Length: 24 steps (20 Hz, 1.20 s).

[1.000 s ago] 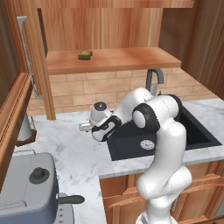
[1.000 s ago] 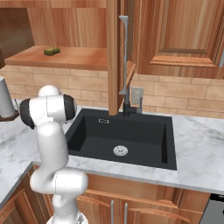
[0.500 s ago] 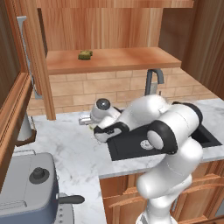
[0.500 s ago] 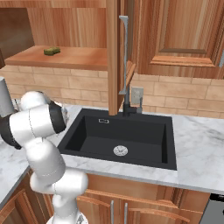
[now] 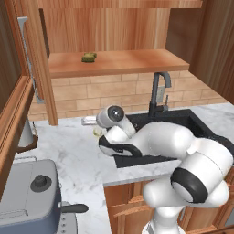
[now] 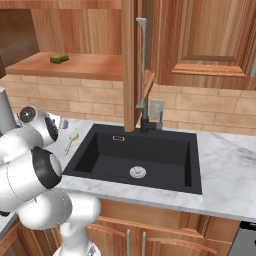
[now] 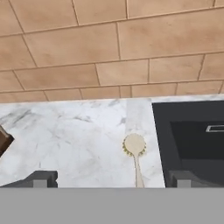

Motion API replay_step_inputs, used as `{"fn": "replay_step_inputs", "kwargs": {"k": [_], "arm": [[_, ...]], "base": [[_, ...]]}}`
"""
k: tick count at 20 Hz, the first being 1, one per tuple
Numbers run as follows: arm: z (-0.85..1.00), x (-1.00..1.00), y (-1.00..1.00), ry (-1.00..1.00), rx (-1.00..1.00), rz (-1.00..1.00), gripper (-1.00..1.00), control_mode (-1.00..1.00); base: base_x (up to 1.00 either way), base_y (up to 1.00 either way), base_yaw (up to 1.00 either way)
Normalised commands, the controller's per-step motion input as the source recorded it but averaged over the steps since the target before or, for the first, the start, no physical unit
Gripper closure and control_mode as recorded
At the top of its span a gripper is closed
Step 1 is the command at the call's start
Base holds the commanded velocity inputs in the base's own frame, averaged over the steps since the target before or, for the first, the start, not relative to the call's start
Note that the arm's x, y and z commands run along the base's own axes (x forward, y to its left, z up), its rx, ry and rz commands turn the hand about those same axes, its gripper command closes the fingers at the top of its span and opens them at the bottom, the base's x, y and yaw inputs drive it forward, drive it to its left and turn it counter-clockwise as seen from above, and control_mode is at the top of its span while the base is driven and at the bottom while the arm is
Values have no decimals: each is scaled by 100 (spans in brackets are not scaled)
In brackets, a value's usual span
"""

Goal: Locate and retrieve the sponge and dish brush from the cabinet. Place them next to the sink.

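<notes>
The dish brush [image 7: 134, 151] lies on the surface [image 7: 74, 140] just left of the sink [image 7: 192, 140], before my claw [image 7: 111, 178]; the sponge [image 5: 89, 57] sits on the cabinet [image 5: 114, 61] shelf.

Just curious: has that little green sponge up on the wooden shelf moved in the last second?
No. The sponge sits at the same spot on the cabinet shelf in both base views, left of the faucet.

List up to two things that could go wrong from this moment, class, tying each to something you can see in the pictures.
1. The dish brush lies on the marble beside the sink, below the open gripper; reaching down carelessly could nudge it into the basin.
2. The sponge sits on the cabinet shelf, and the open cabinet door hangs nearby; the arm might clip it when reaching up.
</notes>
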Motion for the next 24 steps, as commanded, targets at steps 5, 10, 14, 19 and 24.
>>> {"fn": "replay_step_inputs", "kwargs": {"k": [5, 10, 14, 19, 24], "arm": [[90, -45, 0, -14, 9, 1, -100, -100], [87, -33, 0, -5, 3, 9, -100, -100], [87, -32, 0, -3, 1, 10, -100, -100], [74, -27, -3, -2, -4, 4, -100, -100], [76, -24, 0, -1, -13, 1, -100, -100]], "base": [[0, 0, 0], [0, 0, 0], [0, 0, 0], [0, 0, 0], [0, 0, 0]]}}
